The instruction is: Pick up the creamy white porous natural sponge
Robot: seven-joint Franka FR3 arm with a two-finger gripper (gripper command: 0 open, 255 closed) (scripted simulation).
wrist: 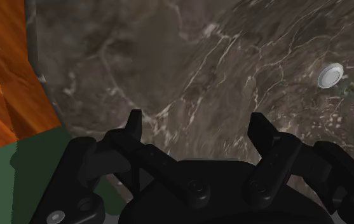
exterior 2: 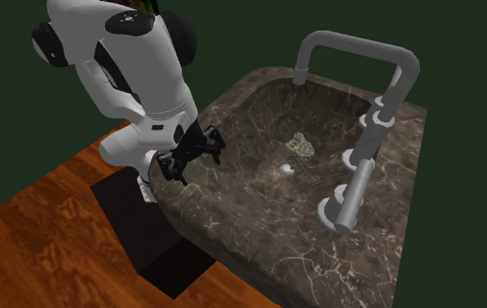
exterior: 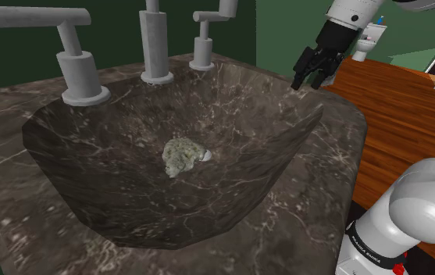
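- The sponge (exterior: 180, 156), a pale, mottled grey-green lump, is lying at the bottom of the dark marble sink (exterior: 75, 164), and it is touching or almost touching the round silver drain stopper (exterior: 206, 155).
- From the second exterior view, the sponge (exterior 2: 300, 146) is sitting just beside the drain stopper (exterior 2: 286, 170), on the side towards the faucet (exterior 2: 355, 48).
- The hand (exterior: 308, 81) is hovering in the air well apart from the drain stopper, out over the sink's rim where the marble surface (exterior: 329, 180) is meeting the wooden floor (exterior: 395, 109).
- Its two black fingers are standing wide apart with nothing between them. The wrist view is showing the hand (wrist: 196, 124) gaping over bare marble.
- In that same wrist view the drain stopper (wrist: 330, 75) is sitting off beyond the fingertips and outside the span between the two fingers.
- In the second exterior view the hand (exterior 2: 205, 149) is pointing over the rim towards the drain stopper, with the white arm (exterior 2: 136, 79) bending down above it.
- The grey faucet (exterior: 155, 43) and its two handles are standing along the far rim, well apart from the drain stopper.
- The black stand (exterior 2: 154, 232) is sitting on the wooden floor (exterior 2: 49, 249), further from the drain stopper than the hand is.
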